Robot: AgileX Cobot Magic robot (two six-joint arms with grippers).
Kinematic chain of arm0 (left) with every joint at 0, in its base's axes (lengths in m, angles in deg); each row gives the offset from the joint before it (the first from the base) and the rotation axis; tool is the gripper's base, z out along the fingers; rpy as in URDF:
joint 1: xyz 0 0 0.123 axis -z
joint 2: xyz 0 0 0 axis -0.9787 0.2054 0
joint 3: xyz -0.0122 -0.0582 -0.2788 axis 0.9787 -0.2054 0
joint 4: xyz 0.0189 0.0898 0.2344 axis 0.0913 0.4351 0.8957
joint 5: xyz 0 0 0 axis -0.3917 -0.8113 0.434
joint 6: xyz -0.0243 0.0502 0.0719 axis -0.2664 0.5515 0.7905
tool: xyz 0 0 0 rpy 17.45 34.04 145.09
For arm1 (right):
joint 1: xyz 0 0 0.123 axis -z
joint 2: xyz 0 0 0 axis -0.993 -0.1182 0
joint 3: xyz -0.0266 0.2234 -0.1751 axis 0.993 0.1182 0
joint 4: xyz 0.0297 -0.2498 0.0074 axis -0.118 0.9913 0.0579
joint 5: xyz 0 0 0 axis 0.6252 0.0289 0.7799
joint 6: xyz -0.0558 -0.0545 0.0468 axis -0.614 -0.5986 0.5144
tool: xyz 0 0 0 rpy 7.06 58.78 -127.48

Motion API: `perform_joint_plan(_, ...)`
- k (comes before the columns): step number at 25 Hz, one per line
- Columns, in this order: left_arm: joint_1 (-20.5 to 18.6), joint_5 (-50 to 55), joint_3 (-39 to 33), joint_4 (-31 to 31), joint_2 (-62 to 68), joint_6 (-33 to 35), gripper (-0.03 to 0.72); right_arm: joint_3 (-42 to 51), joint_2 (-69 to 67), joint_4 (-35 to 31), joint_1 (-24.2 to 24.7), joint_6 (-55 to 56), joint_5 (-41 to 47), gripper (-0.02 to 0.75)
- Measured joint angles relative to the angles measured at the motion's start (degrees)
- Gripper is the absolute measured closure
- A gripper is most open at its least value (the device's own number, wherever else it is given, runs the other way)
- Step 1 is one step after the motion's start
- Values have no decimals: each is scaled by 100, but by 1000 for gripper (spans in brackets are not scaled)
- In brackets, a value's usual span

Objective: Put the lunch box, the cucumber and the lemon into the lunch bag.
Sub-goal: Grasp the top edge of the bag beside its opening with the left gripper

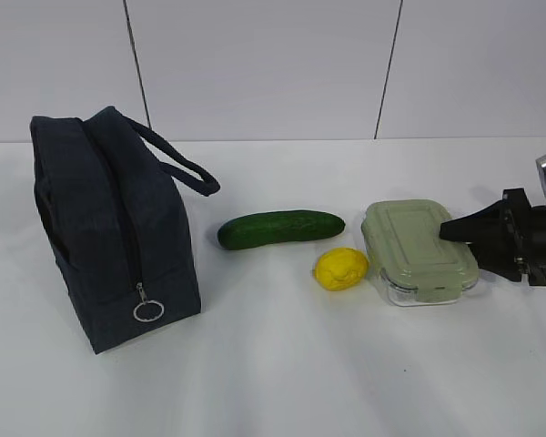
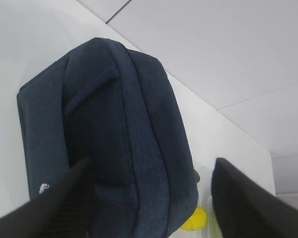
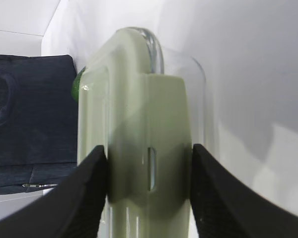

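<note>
While resting flat on the bench toward its right edge, lunch box (image 1: 420, 251) sits lid-up, pale green ribbed lid over clear glass. Flanked at its right end by the right gripper (image 1: 448, 231), which reaches in level from the right edge of the bench, black fingertip overlapping the lid's right side in the exterior view. Seen in the right wrist view as two black fingers (image 3: 87, 193) pressed against either side of a lid latch on the lunch box (image 3: 139, 129), jaws narrowed onto it; box not lifted off the surface. Just left of the box, touching or nearly so, lemon (image 1: 340, 269), bright yellow, toward the front. Behind the lemon, cucumber (image 1: 280, 228), dark green, lying lengthwise along the bench, well clear of the gripper. Farther left, near the left edge, lunch bag (image 1: 109, 232), navy, standing upright, loop handles up, silver ring pull (image 1: 148, 310) hanging low on the near end. Hovering to the left of the bag, left gripper (image 2: 149, 196), looking at a slant toward the bag's top (image 2: 114, 134), black fingers (image 2: 243, 198) spread wide and holding nothing, lemon (image 2: 194, 219) peeking out below.
</note>
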Motion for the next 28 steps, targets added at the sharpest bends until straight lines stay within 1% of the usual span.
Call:
perform_joint_plan(11,0,0,0,0,0,0,154,-19,0,-343,0,-287,14,353)
perform_joint_plan(17,0,0,0,0,166,0,154,-286,0,-356,0,-301,14,353)
perform_joint_plan(21,0,0,0,0,321,0,154,-454,0,-356,0,-114,14,353)
perform_joint_plan(28,0,-9,0,-38,467,0,154,-487,0,-312,0,-36,18,353)
